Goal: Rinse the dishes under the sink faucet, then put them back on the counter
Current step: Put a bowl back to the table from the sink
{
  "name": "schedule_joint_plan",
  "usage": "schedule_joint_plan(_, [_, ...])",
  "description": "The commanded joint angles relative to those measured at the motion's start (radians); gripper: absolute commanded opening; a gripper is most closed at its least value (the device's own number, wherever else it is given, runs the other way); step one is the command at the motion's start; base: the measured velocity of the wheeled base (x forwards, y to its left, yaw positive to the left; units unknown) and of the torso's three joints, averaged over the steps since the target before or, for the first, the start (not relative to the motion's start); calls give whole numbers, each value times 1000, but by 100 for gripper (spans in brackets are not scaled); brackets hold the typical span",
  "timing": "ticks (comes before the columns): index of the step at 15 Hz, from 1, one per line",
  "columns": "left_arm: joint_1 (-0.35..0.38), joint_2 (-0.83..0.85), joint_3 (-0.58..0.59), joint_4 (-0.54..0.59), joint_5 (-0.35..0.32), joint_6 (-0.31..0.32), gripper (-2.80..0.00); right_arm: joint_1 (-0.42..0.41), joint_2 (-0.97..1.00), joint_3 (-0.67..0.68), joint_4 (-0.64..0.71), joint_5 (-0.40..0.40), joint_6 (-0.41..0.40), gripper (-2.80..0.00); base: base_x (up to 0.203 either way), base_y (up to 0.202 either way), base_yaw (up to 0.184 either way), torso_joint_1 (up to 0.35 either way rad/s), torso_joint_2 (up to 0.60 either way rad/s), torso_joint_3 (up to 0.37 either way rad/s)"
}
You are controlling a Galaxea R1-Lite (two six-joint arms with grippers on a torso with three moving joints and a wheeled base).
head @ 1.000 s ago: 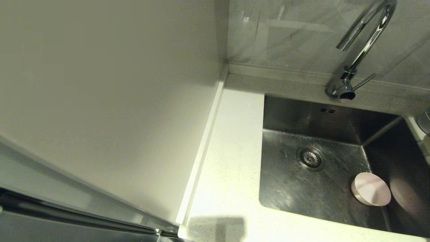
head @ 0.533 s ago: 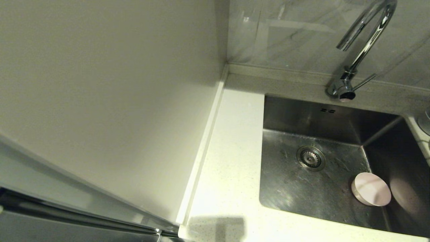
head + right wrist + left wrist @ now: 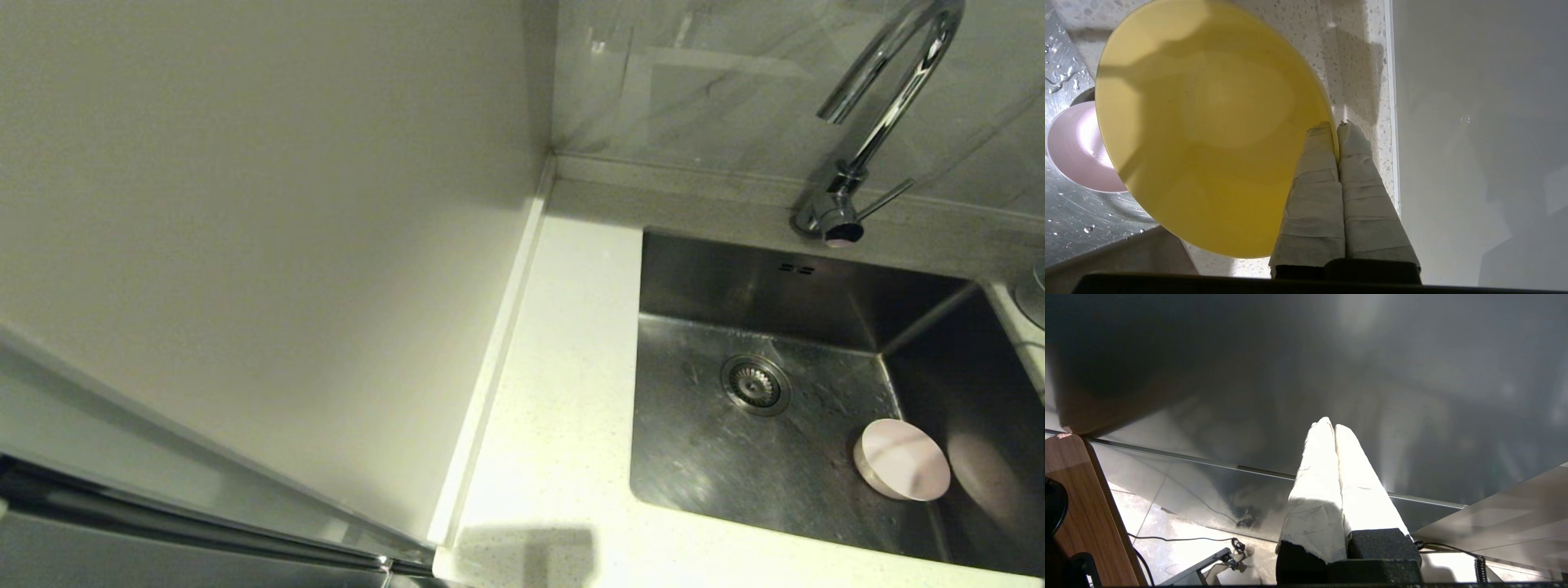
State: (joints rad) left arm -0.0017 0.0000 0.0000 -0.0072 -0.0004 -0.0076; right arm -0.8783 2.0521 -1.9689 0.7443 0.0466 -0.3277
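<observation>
My right gripper (image 3: 1336,125) is shut on the rim of the yellow-green bowl (image 3: 1208,122), one finger inside and one outside. It holds the bowl above the speckled counter (image 3: 1355,61), beside the sink edge. The pale pink bowl (image 3: 902,459) lies tilted in the sink (image 3: 735,465), near its front right corner; the right wrist view shows this pink bowl (image 3: 1073,151) behind the yellow one. The chrome faucet (image 3: 882,106) arches over the sink's back edge. No arm shows in the head view. My left gripper (image 3: 1331,426) is shut and empty, parked before a dark glossy panel.
The round strainer drain (image 3: 754,384) sits in the sink's middle. An off-white wall panel (image 3: 261,245) bounds the counter (image 3: 555,408) on the left, behind a low edge strip (image 3: 490,367). A grey round object (image 3: 1035,296) peeks in at the sink's right edge.
A greyish shade on the counter strip right of the sink has drawn out of the head view. The pink bowl has not moved.
</observation>
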Motion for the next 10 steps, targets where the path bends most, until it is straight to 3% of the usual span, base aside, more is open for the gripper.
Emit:
schedule_joint_plan(1, [0,0,3,0,0,0,-280,-1,0,1,4,1,-2,-280,0,0,0,0,0,0])
schedule_joint_plan(10, [0,0,3,0,0,0,-280,-4,-4,5,4,-10,-40,-280,0,0,0,0,0,0])
